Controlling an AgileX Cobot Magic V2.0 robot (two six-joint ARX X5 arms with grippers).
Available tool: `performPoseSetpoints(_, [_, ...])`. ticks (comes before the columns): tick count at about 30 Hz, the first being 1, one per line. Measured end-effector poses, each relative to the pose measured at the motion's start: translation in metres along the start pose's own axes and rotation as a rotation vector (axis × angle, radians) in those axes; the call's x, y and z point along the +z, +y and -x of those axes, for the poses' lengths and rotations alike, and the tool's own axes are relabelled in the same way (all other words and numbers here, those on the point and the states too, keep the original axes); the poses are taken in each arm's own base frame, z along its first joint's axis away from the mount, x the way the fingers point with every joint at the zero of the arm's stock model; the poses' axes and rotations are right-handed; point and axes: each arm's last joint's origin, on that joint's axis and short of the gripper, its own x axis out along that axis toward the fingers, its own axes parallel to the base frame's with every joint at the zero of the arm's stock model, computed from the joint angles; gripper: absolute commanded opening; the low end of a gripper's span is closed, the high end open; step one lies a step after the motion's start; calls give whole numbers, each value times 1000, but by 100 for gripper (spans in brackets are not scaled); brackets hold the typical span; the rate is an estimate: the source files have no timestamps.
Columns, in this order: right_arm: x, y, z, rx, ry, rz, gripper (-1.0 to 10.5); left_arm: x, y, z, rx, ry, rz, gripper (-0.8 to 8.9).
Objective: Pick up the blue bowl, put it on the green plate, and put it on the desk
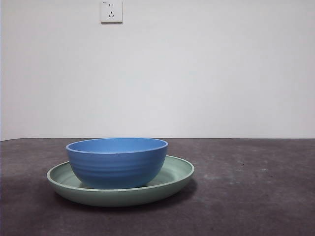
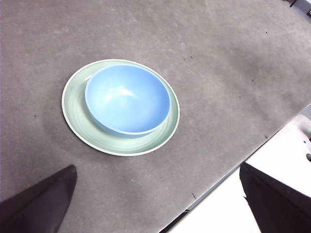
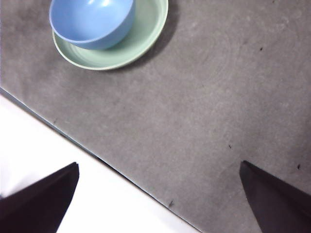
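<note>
Both my grippers are parked high and back from the work right now. Left gripper [image 2: 158, 204] has its jaws spread wide with nothing between them, same story for the right gripper [image 3: 158, 204]: apart, empty, hovering over the near table edge.

What matters for the next move: the blue bowl [image 1: 117, 161] is already sitting upright inside the green plate [image 1: 179, 172], a bit off-centre toward one rim. It's round, so no long axis to line up with; any rim approach works. In the left wrist view the bowl [image 2: 127, 99] and plate [image 2: 77, 116] sit nearly centred ahead of the jaws, while in the right wrist view the bowl [image 3: 92, 22] and plate [image 3: 146, 39] are shoved off into a corner. So I'd judge the left arm better lined up to lift the bowl off.

The desk [image 1: 246, 196] is dark, mottled and matte. Plain white wall behind, with a socket [image 1: 111, 11] up top.
</note>
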Motion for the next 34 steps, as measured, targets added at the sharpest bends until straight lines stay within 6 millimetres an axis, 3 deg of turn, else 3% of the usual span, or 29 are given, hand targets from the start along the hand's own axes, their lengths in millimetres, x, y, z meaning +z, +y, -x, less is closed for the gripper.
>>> performPoseSetpoints(8, [-2, 0, 5, 13, -46, 5, 611, -1, 0, 0, 2, 7, 1, 532])
performPoseSetpoints(10, [-1, 0, 5, 15, -50, 6, 366, -1, 0, 0, 2, 7, 0, 294])
performPoseSetpoints(11, [-1, 0, 5, 19, -50, 1, 88, -1, 0, 0, 2, 7, 0, 73])
performPoseSetpoints(12, [-1, 0, 5, 20, -50, 1, -4, -1, 0, 0, 2, 8, 1, 17])
performPoseSetpoints(13, [-1, 0, 5, 20, -51, 1, 55, -1, 0, 0, 3, 11, 1, 35])
performPoseSetpoints(30, [1, 1, 5, 29, -77, 4, 57, -2, 0, -1, -6, -5, -3, 19])
performPoseSetpoints(34, [1, 1, 5, 29, -77, 4, 57, -15, 4, -3, -19, -75, -12, 19])
